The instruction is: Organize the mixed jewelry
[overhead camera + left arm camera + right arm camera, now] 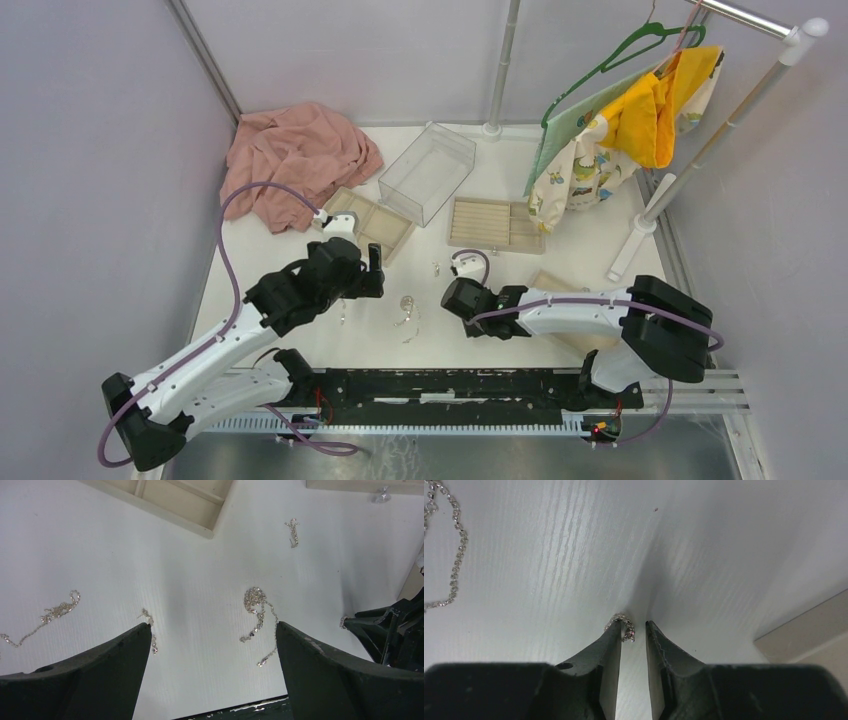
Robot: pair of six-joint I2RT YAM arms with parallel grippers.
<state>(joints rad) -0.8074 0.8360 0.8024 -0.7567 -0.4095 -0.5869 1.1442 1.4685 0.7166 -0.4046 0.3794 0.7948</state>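
Your right gripper (pixel 633 630) has its jaws a narrow gap apart, with a curled chain bit (pixel 622 624) arching 9-to-3 on one fingertip (pixel 611 635). Your left gripper (pixel 212 635) gapes wide and empty, and the long chain (pixel 254 600) runs 12-to-6.

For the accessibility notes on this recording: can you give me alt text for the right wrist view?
The right pincer, jaws narrowly apart, sits low over a white table with a small curved sparkly silver jewelry piece at one fingertip, not yet clamped. A thin silver chain lies at upper left; a beige tray corner shows at right.
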